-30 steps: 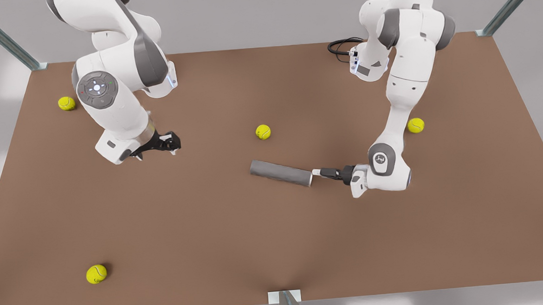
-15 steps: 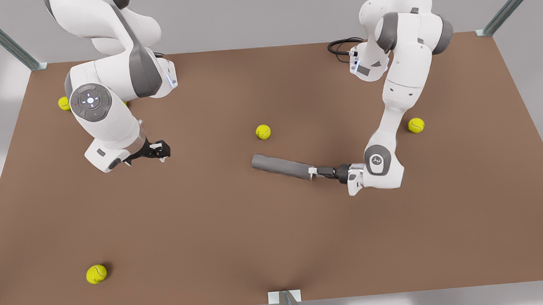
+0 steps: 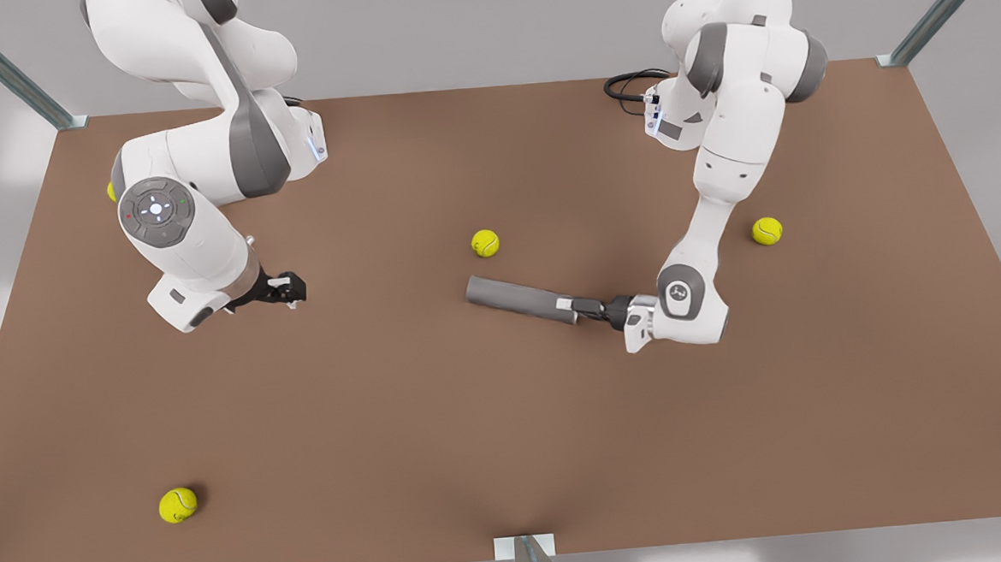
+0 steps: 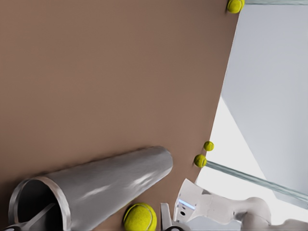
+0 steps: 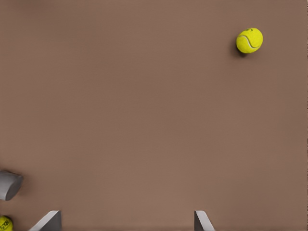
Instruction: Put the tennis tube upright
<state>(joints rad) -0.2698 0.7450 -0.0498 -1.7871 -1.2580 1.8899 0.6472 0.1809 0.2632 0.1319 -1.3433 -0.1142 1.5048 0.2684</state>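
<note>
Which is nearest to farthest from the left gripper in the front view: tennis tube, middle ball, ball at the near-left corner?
From the left gripper, on the front view's right:
1. tennis tube: the gripper is at its open end.
2. middle ball: just beyond the tube.
3. near-left corner ball: far across the table.

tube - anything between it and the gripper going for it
No. The left gripper is already at the open end of the tube, one finger reaching inside. The right gripper waits apart, open.
</note>
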